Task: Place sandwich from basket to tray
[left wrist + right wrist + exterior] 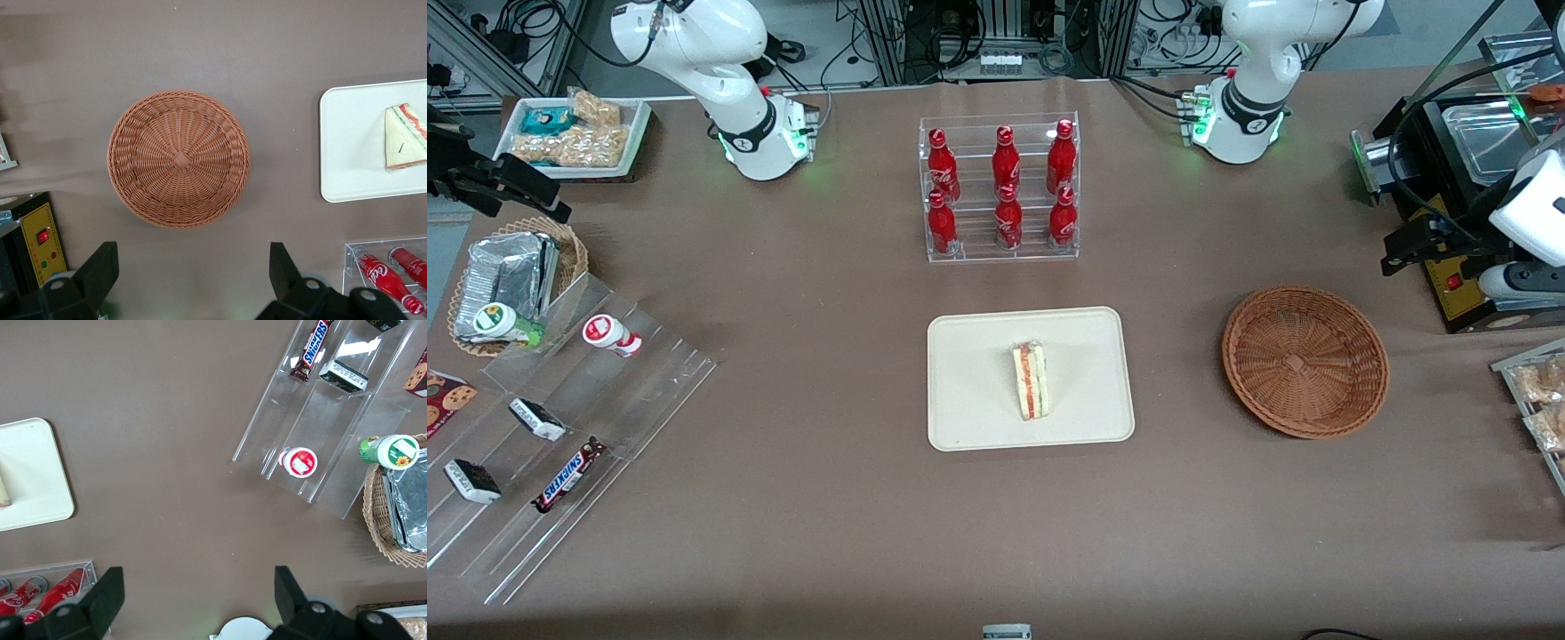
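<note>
The sandwich [1030, 380] [403, 137], a pale wedge with a red and green filling stripe, lies in the middle of the cream tray [969, 356] [347, 147]. Beside the tray, toward the working arm's end of the table, sits the round brown wicker basket [1304, 360] [179, 158] with nothing in it. My gripper [1405, 244] [190, 267] hangs high above the table, a little farther from the front camera than the basket and off to its side. It is open and holds nothing.
A clear rack of red cola bottles [1000, 191] [387, 277] stands farther back than the tray. A black device with a yellow panel [1458, 284] [40, 243] sits under my arm. A clear snack shelf [560, 427] and a small foil-filled basket [516, 276] lie toward the parked arm's end.
</note>
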You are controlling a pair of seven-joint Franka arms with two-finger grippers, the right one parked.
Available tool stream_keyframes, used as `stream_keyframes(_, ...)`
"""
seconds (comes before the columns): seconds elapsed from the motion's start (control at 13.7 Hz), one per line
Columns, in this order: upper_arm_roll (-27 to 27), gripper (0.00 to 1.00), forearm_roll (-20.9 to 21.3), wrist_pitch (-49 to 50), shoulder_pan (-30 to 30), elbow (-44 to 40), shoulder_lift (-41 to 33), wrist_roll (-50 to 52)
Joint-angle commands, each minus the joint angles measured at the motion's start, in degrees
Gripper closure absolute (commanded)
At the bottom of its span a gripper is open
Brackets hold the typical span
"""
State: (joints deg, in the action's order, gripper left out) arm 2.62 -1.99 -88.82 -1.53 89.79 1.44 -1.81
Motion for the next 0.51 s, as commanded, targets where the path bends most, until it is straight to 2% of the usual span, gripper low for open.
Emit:
stream_keyframes(0.0,-0.4,0.00,0.5,0.8,0.6,-0.5,-0.2,-0.4)
stream_keyframes(0.44,-0.3,0.00,0.5,0.8,0.6,-0.1,-0.1,-0.6)
